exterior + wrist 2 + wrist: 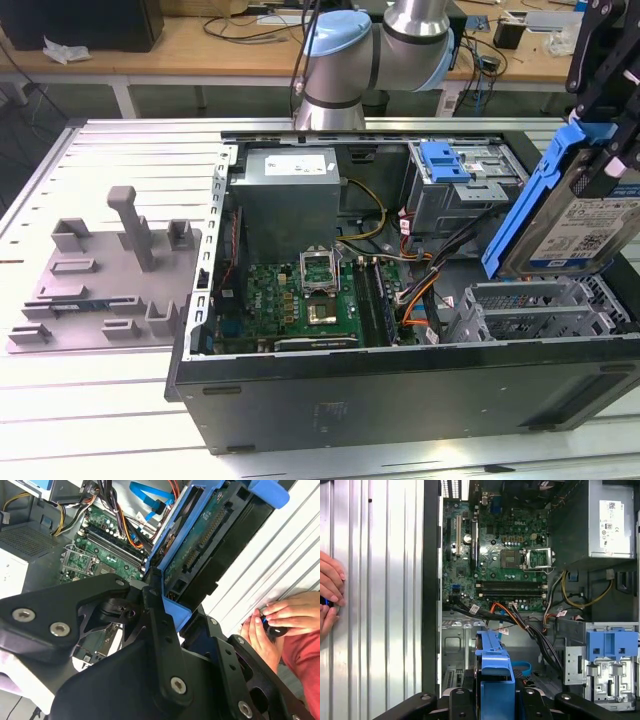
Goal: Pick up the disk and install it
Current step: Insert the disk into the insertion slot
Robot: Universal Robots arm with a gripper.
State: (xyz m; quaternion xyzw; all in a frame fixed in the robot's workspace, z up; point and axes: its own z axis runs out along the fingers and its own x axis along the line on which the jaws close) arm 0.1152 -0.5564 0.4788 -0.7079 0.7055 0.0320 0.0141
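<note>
The disk (585,228), a silver drive with a blue-and-white label in a blue caddy, hangs tilted above the open computer case (400,385) at the exterior view's right. My gripper (598,150) is shut on its upper end, black fingers on either side of the caddy. In the second wrist view the disk (207,535) shows its green circuit-board side, clamped in the gripper (172,607). The first wrist view looks down the caddy's blue edge (495,672) onto the case's inside.
A metal drive cage with a fixed blue bracket (445,160) stands at the case's far side, also seen as the blue bracket (611,645). Motherboard (300,300), power supply (290,195) and cables lie inside. A person's hands (277,620) rest beside the case. A grey fixture (110,270) sits at the exterior view's left.
</note>
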